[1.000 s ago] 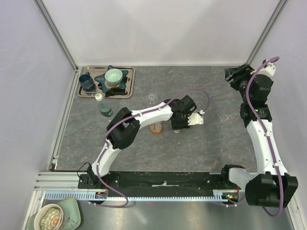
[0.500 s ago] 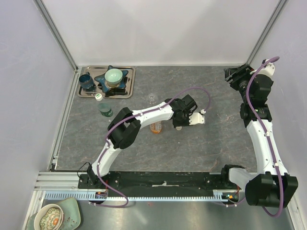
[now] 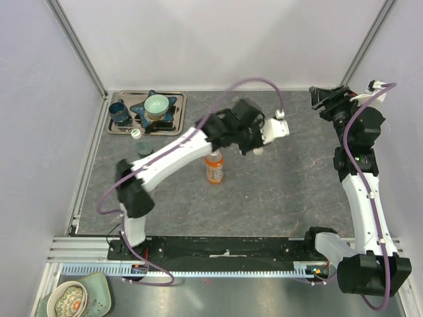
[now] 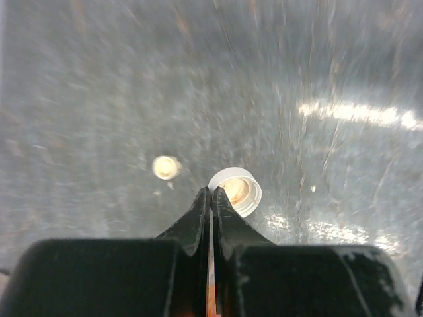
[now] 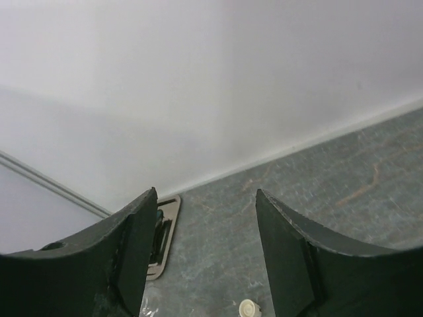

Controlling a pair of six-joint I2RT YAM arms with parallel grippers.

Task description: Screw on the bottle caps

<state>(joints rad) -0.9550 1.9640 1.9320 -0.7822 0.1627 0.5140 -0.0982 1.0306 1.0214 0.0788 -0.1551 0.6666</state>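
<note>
Grey surface [image 3: 284, 198] is carrying 2 bottles in view: orange bottle [image 3: 214, 166] standing mid-table, green-tinted bottle [image 3: 144, 149] near tray [image 3: 180, 112].
L gripper [image 4: 210, 191] is pinching white cap [image 4: 239, 190] by its rim; 2nd cap [image 4: 166, 167] is lying nearby; R gripper [image 5: 205, 195] is hanging open, empty.

Masking the near rim of the white cap [image 4: 239, 190] behind the left gripper [image 4: 210, 198], its tips pressed together, just right of the orange bottle [image 3: 214, 166]. Smearing the table [image 4: 317, 79] into streaks, leaving a small pale disc [image 4: 166, 167] unidentifiable. Cropping a cream round piece [image 5: 249, 308] at the right wrist view's bottom edge.
</note>
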